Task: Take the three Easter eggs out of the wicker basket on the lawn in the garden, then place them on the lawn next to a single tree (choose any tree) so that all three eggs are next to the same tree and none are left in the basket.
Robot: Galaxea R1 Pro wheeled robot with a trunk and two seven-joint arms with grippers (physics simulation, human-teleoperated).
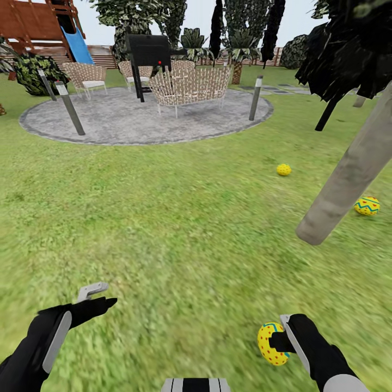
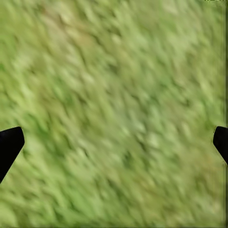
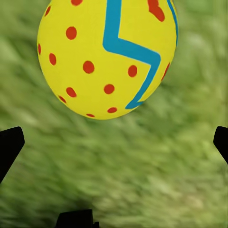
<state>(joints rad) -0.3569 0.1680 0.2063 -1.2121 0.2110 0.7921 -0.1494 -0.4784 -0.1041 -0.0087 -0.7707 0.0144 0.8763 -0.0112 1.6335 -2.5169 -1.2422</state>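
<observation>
Third egg free on lawn by right gripper, fingers wide open; left gripper open, empty; two eggs lie by tree far right: next, back away, leaving third egg on lawn.

head: looking forward and down over the lawn toward the paved circle | left wrist: facing grass close up | right wrist: facing the egg very near | shared: egg, grass
</observation>
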